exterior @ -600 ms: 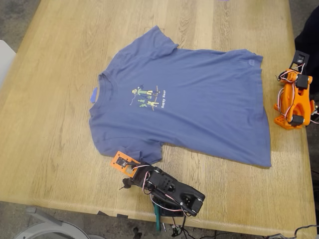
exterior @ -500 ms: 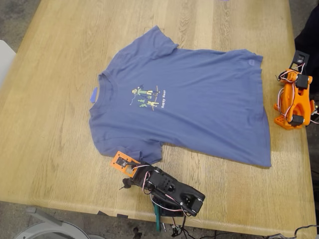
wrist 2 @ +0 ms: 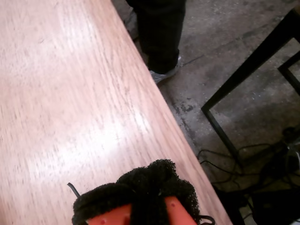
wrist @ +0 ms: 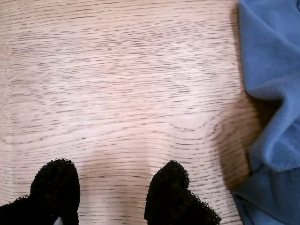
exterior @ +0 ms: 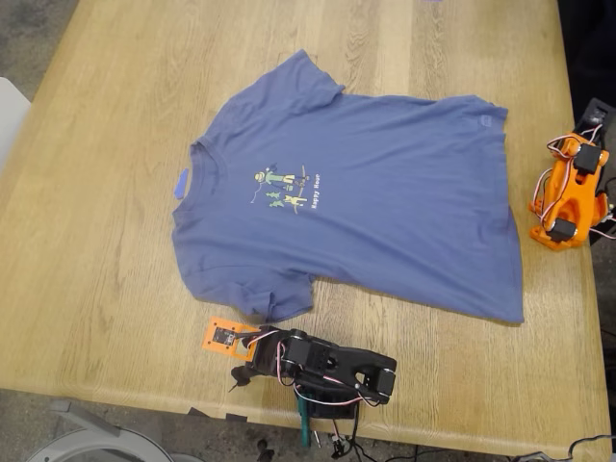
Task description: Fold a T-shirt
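The exterior view shows the T-shirt [exterior: 356,192] spread flat mid-tabletop [exterior: 96,241], while my first hand [wrist: 112,192] gapes empty over bare wood beside a sleeve, and my second hand [wrist 2: 145,187], seemingly closed on nothing, overlooks the tabletop's edge, a concrete floor [wrist 2: 225,47] and a person's leg [wrist 2: 159,33].

1. The T-shirt [exterior: 356,197] lies spread flat on the surface [exterior: 96,241], collar toward the exterior view's left.
2. My first gripper [exterior: 223,337] sits just beside the near sleeve, apart from it, fingers [wrist: 171,194] over bare surface.
3. My second gripper [exterior: 589,120] is at the exterior view's right edge, beyond the hem.
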Controlling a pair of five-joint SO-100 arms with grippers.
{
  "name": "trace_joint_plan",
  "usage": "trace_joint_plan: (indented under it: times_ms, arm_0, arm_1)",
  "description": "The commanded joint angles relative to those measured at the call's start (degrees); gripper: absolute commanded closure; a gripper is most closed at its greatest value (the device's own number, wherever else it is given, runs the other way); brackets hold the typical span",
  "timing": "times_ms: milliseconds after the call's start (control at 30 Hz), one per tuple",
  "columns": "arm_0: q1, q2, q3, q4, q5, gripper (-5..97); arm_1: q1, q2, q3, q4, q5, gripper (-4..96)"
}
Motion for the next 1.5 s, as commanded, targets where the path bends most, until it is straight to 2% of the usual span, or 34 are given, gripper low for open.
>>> trace_joint_plan:
  times_ms: [0, 533, 667, 800, 933, 1033, 1200, 1300, 1467]
  arm_0:
    - [-1.1, 6.7, -1.1, -1.1, 0.3, 65]
    - [-1.2, 6.7, -1.1, -3.5, 0.7, 65]
    - [1.1, 6.7, -3.7, -9.9, 1.3, 65]
    - [6.7, 6.7, -15.1, 4.0, 1.8, 64]
    - [13.5, 5.6, -26.9, 16.0, -0.6, 54]
    - [16.9, -2.4, -37.4, 21.5, -2.5, 47]
    - [18.4, -23.0, -56.7, 21.5, -3.4, 43]
    - [23.2, -33.4, -64.7, 19.9, -4.5, 41]
    - [29.9, -47.0, -65.7, 5.7, -6.2, 37]
  arm_1:
    - [1.5, 0.2, 4.0, -1.1, -0.3, 91.1]
    - [0.5, 0.2, 4.0, -3.3, -0.1, 90.6]
    - [0.4, 0.2, 3.4, -16.3, 0.0, 82.8]
    - [-2.4, 0.3, -6.9, -5.6, 2.1, 79.4]
    - [-16.4, 0.2, -21.3, 5.5, 5.2, 77.9]
    - [-30.8, -0.6, -32.7, 15.8, 4.8, 76.8]
    - [-45.0, -9.3, -53.2, 27.3, 3.2, 72.3]
    - [-56.2, -15.6, -62.8, 29.9, 2.3, 68.4]
    - [-72.2, -28.8, -71.1, 22.9, 2.5, 68.5]
